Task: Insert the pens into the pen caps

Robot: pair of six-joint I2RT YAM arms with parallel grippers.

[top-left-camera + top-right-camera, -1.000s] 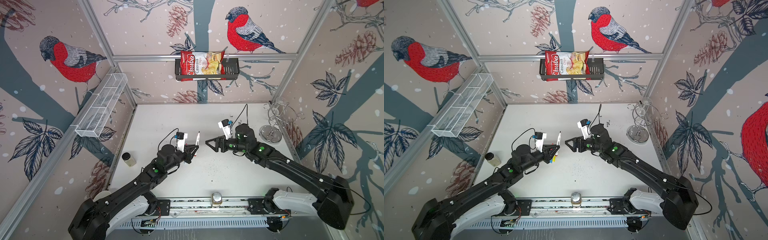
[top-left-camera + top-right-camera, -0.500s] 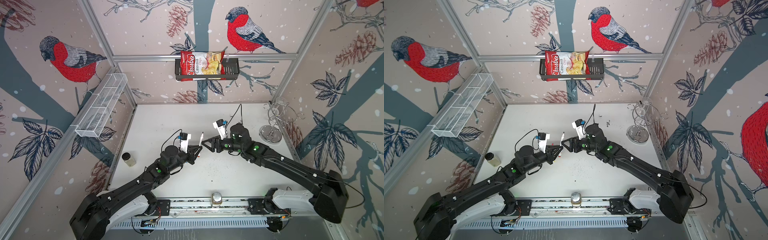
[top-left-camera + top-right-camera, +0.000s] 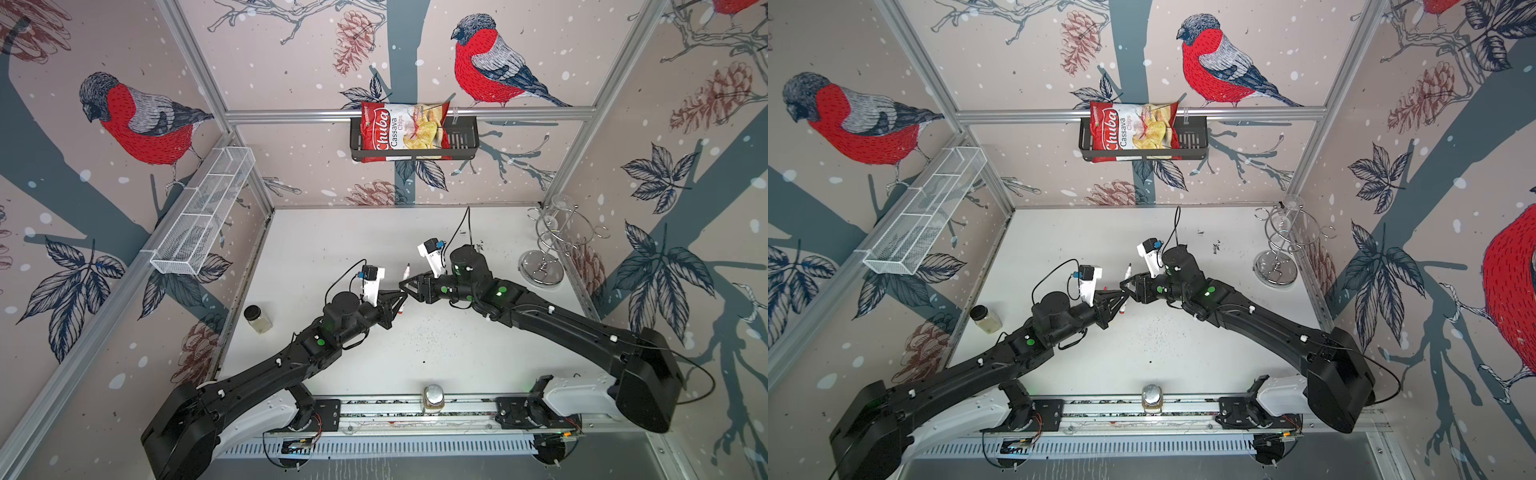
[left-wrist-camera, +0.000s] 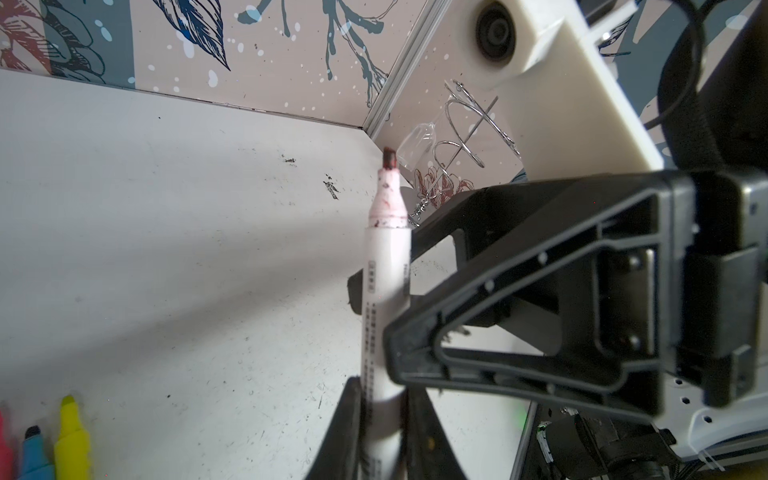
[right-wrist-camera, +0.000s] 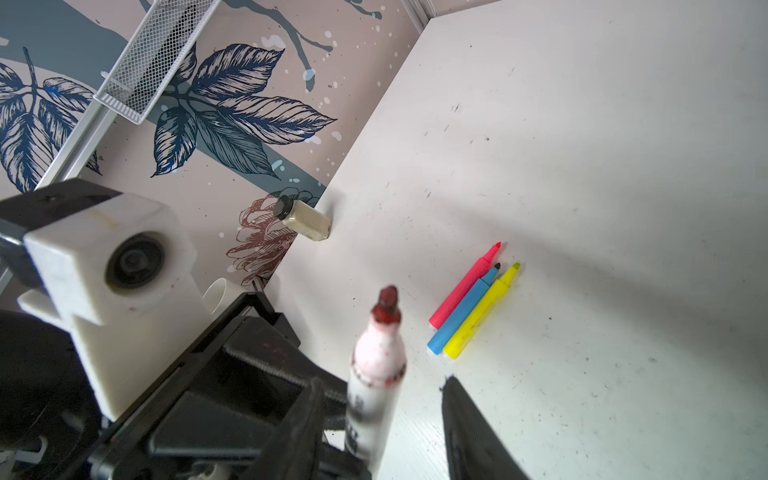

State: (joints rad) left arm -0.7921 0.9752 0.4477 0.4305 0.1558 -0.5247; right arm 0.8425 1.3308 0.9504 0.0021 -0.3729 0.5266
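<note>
My left gripper (image 3: 400, 300) (image 3: 1123, 296) is shut on the lower barrel of a white pen (image 3: 404, 277) (image 3: 1128, 274) with black print and a red-stained tip. It holds the pen upright above the middle of the table. In the left wrist view the pen (image 4: 386, 266) rises from between my left gripper (image 4: 384, 399) fingers. My right gripper (image 3: 405, 286) (image 5: 382, 382) straddles the same pen (image 5: 376, 374) higher up. It is open, with a clear gap on one side. Pink (image 5: 465, 286), blue (image 5: 463, 309) and yellow (image 5: 482, 311) pens lie side by side on the table. The pen caps are out of view.
A small spice jar (image 3: 257, 319) stands by the left wall and another jar (image 3: 432, 399) on the front rail. A wire stand (image 3: 548, 249) fills the back right corner. A mesh basket (image 3: 203, 216) hangs on the left wall, and a shelf with a chips bag (image 3: 405, 133) on the back wall.
My right gripper has moved left to the pen and its jaws have narrowed around the barrel. My left gripper has shifted slightly right, still gripping the pen.
</note>
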